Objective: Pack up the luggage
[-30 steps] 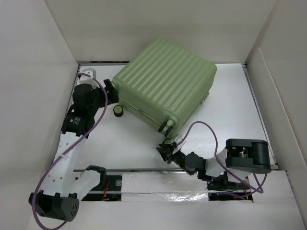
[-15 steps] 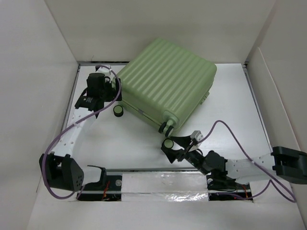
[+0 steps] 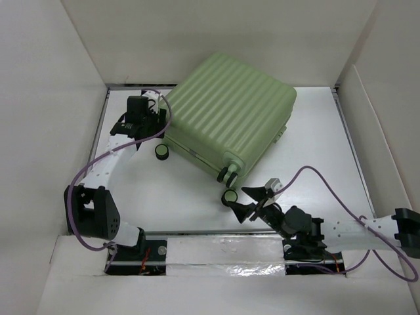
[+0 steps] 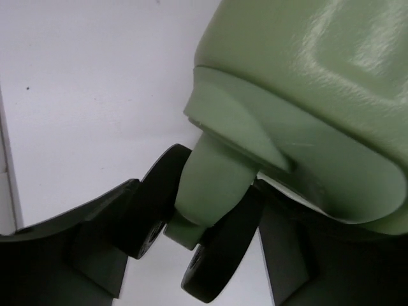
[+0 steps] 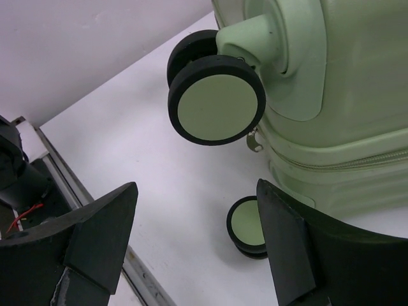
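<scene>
Jaws of the left gripper (image 4: 203, 213) stand either side of a twin-wheeled caster (image 4: 207, 182) at the far-left corner of the luggage (image 3: 226, 108), close against its black discs; whether they press on it we cannot tell. The right gripper (image 5: 196, 191) is spread wide with nothing between its fingers. The near-corner wheel (image 5: 217, 95) sits just ahead of and above that gap, apart from both fingers. Outward from there, the pale green case lies flat and zipped shut on the white table (image 3: 315, 151), toward the far middle. Its wheeled end is turned to the near left (that is, toward the arms), and we judge its long axis to run from that end off to the far right. So each arm faces one end of the wheeled side: the left is nearer the far-left corner, the right nearer the near corner. We judge that the coming move turns on this, since the right gripper would have to go forward and a little up to bring its wheel between the fingers. The left wrist view shows the caster lodged between the fingers, which the top view hides under the wrist. Only the top view shows the whole case and both arms. The right wrist view adds the clear gap, the closed zip seam and a further wheel (image 5: 247, 226) low beyond.
</scene>
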Controlling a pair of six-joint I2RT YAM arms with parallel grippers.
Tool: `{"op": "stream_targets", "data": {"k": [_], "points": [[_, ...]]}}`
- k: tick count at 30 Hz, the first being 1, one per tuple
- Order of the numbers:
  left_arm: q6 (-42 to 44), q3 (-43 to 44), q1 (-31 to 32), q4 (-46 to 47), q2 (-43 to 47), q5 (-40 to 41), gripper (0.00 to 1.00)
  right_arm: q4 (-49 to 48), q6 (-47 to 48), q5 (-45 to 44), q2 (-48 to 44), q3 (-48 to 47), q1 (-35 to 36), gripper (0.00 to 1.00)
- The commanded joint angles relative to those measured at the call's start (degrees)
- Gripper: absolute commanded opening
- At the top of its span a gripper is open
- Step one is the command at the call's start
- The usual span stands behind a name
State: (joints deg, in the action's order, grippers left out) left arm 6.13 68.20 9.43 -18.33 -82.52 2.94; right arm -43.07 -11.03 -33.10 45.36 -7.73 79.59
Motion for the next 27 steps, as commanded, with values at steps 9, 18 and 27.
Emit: {"op": "stream_targets", "data": {"k": [9,18,27], "points": [[1.4,4.1,5.7,4.7,-0.4,-9.6,0.0,29.3,-7.4,-7.1,-16.7,-4.6,-5.5,0.82],[-5.1,1.8,12.5,5.3,4.5,-13.5,0.0,40.6,-5.0,7.3,-22.1,-11.2,-38.0,0.0],[-13.0,-7.6,12.5,11.6,16.8,-23.4,0.0,24.0,-3.5,44.5,1.0,-17.2,-81.8,0.56]]}}
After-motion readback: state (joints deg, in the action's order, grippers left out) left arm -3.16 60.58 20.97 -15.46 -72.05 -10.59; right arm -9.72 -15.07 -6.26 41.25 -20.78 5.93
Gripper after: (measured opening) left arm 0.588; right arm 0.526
